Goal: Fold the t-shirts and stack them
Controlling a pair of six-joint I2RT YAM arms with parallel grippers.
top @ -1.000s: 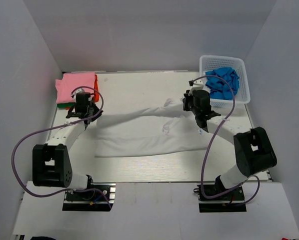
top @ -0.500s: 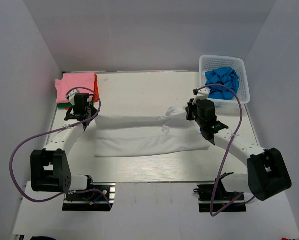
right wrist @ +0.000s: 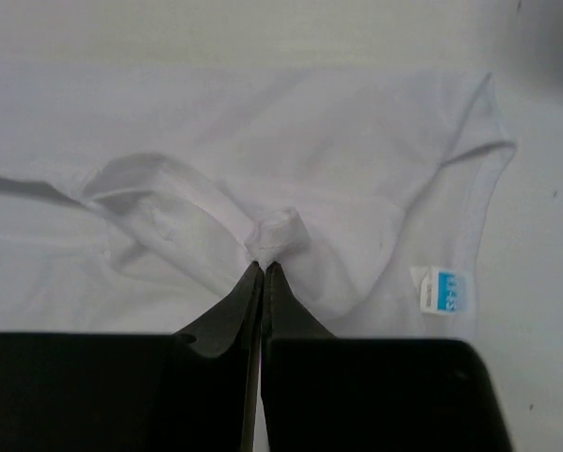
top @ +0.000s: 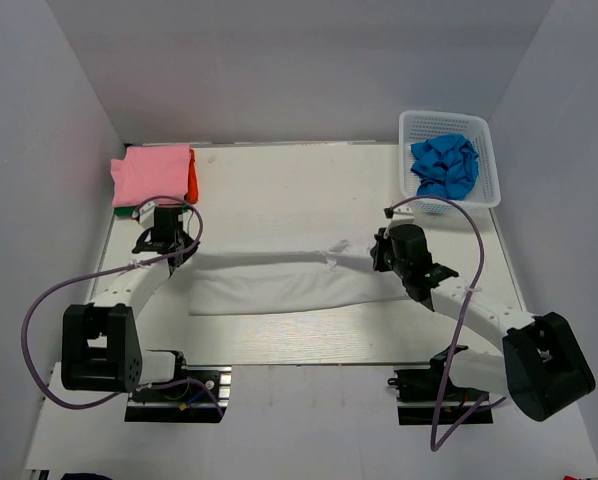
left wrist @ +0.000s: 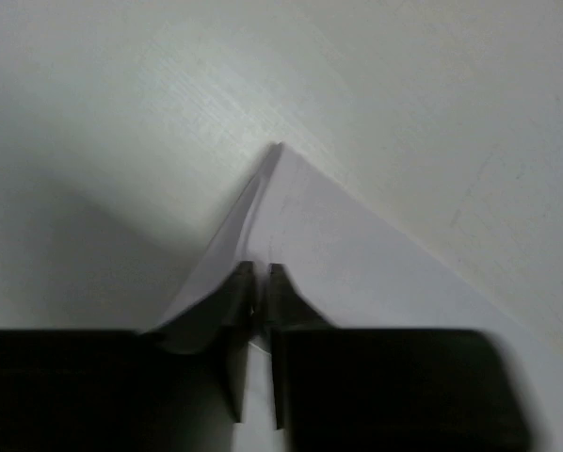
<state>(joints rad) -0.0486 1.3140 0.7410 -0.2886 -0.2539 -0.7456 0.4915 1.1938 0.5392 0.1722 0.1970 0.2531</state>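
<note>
The large white t-shirt (top: 279, 285) lies across the middle of the table as a long folded band. My left gripper (top: 171, 247) is shut on its left corner; in the left wrist view the cloth (left wrist: 357, 254) runs to a point above the closed jaws of the gripper (left wrist: 260, 275). My right gripper (top: 379, 255) is shut on a pinched bunch of the white t-shirt (right wrist: 280, 231) at its right end, near the neck label (right wrist: 443, 287). A pink t-shirt (top: 151, 175) tops the stack at the back left, with orange-red (top: 192, 180) and green (top: 125, 211) edges showing. A bright blue t-shirt (top: 444, 165) lies in the basket.
The white mesh basket (top: 489, 160) stands at the back right corner. White walls enclose the table on three sides. The arm bases sit at the near edge, with purple cables looping beside each arm.
Both grippers have drawn the far edge of the white t-shirt towards the near side, folding it over itself into a narrower band. The right arm has swung out to the right.
</note>
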